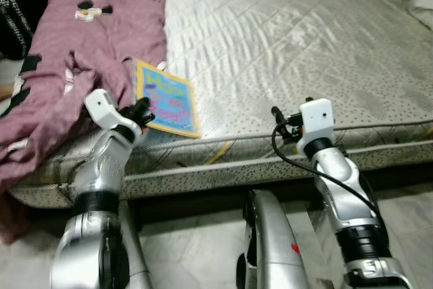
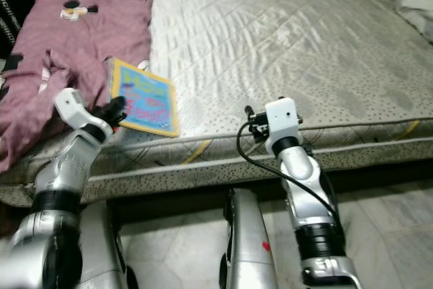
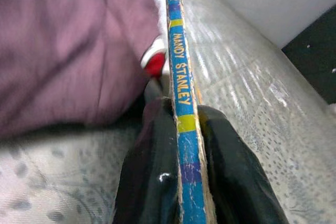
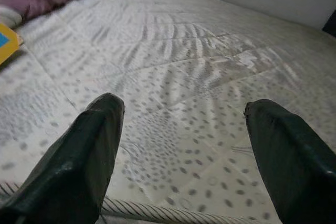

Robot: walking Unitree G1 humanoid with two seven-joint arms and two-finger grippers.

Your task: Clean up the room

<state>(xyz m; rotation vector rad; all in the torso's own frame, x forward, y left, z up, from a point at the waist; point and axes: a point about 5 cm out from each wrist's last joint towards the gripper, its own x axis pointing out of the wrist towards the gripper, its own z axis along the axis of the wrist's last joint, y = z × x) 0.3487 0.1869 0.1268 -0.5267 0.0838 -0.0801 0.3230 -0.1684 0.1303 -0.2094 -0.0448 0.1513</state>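
A thin blue picture book [image 1: 169, 103] with a yellow border is held up near the front edge of the mattress [image 1: 284, 38], beside a mauve blanket [image 1: 74, 45]. My left gripper [image 1: 141, 114] is shut on the book's near edge. In the left wrist view the blue spine [image 3: 181, 93] runs between my two black fingers [image 3: 147, 171], with the blanket [image 3: 68, 45] to one side. My right gripper [image 1: 279, 121] stands open at the mattress's front edge, to the right of the book. The right wrist view shows its fingers [image 4: 79, 166] wide apart over bare mattress [image 4: 184, 77].
The mauve blanket covers the bed's left part and hangs over its front edge. A dark bag [image 1: 13, 18] sits at the far left. Some white cloth [image 1: 423, 1] lies at the bed's far right corner. Pale tiled floor [image 1: 203, 248] runs below the bed.
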